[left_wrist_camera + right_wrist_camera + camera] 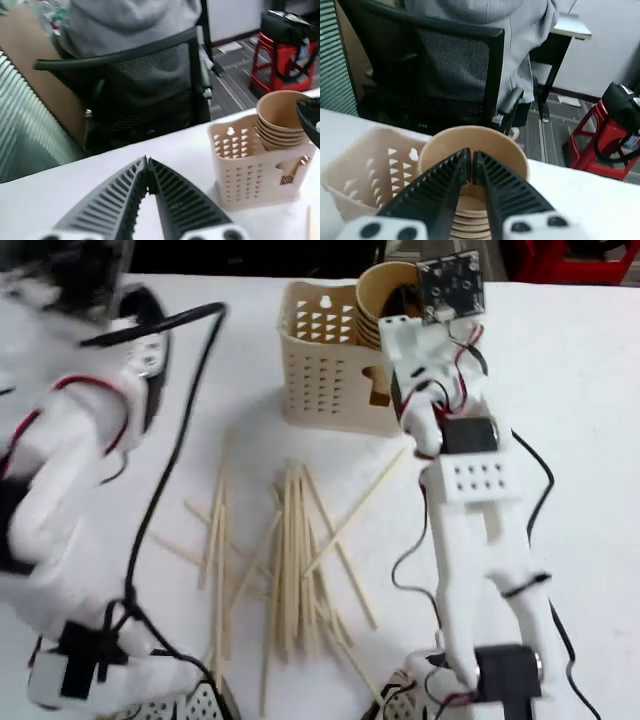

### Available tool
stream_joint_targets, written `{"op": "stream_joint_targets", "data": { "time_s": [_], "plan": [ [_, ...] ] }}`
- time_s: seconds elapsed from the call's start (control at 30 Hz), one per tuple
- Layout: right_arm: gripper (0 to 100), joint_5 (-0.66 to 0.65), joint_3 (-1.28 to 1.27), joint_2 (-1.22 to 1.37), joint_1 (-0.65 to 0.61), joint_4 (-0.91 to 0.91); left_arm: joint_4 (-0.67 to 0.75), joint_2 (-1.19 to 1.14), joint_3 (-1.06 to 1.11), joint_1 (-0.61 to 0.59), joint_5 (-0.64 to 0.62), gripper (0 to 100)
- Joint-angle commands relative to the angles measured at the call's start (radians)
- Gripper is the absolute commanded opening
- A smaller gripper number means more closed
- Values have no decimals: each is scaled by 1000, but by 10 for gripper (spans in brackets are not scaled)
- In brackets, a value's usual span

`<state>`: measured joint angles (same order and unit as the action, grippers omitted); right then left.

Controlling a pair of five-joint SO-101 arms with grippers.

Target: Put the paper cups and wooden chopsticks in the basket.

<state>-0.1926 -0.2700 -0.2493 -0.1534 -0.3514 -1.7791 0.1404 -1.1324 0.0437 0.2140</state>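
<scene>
With cups (383,288) already stacked in basket (320,375) at table's (585,390) far edge and chopsticks (295,550) strewn mid-table, raise shut, empty right gripper (471,155) from above cups, open wide, pinch a few mid-length. Keep shut left gripper (147,164) clear.

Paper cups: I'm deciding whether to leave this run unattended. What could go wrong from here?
1. The right gripper hangs over the mouth of the paper cups, which stand taller than the rim of the basket; pulling back carelessly could snag and tip them.
2. The chopsticks lie crossed in a loose pile, so a pick may drag or scatter neighbours.
</scene>
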Motion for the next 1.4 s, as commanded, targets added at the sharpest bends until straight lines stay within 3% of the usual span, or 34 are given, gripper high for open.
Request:
{"op": "stream_joint_targets", "data": {
  "time_s": [0.0,0.57,0.87,1.07,1.37],
  "plan": [
    [19,-12,55,45,8,28,-8,76,-28,-67,0,23],
    [18,-14,-74,21,39,-24,57,417,555,-101,2,23],
    [18,-14,-2,-147,35,-51,315,723,1094,-101,8,23],
    [18,-14,110,-318,-33,-288,463,895,1428,-102,8,23],
    [18,-14,115,-414,-166,-694,580,1095,1823,-119,9,25]
  ]
}}
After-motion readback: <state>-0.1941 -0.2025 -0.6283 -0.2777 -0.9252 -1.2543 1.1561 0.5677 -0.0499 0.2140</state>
